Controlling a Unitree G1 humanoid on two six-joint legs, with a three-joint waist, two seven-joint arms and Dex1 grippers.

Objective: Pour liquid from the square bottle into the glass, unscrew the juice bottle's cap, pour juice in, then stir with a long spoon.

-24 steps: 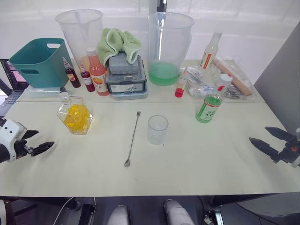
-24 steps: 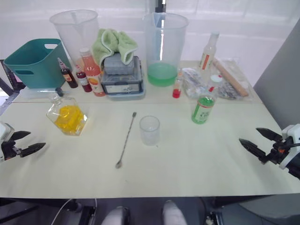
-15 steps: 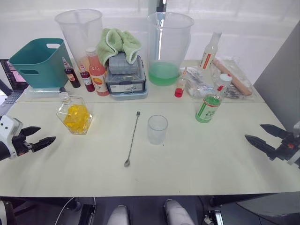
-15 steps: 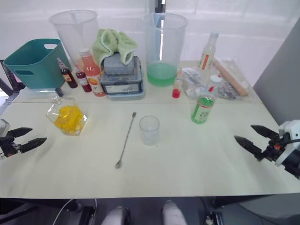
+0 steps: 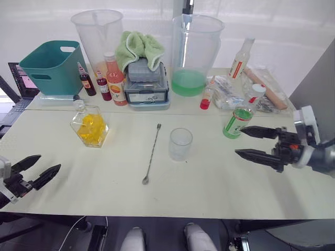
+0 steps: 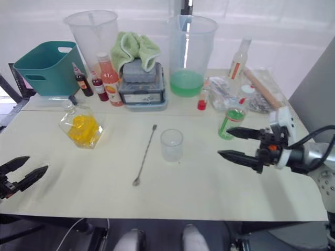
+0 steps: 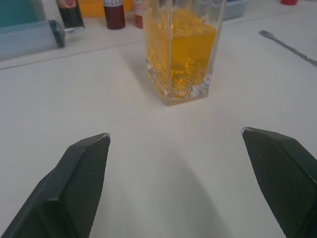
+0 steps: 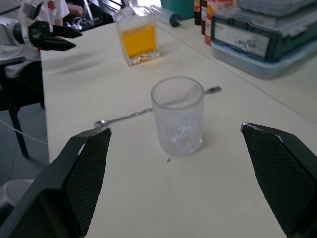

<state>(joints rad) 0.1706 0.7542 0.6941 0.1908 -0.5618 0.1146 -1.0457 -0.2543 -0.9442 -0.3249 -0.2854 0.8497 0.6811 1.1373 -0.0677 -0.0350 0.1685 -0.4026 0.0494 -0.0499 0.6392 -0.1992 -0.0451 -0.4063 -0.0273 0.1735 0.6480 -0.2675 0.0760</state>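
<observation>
left wrist view looks straight along my wide-open, empty left gripper (image 7: 176,183) at the squat clear glass square bottle of yellow liquid (image 7: 181,49), upright ahead and apart, well to the left of the small clear tumbler (image 5: 180,144) my open, empty right gripper (image 5: 250,143) faces.

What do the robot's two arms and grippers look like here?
Each gripper, left and right, has two long, tapered black fingers with cross-hatched textured pads. The right wrist has a white housing, a small red-orange mark, a grey forearm and a black cable.
</observation>
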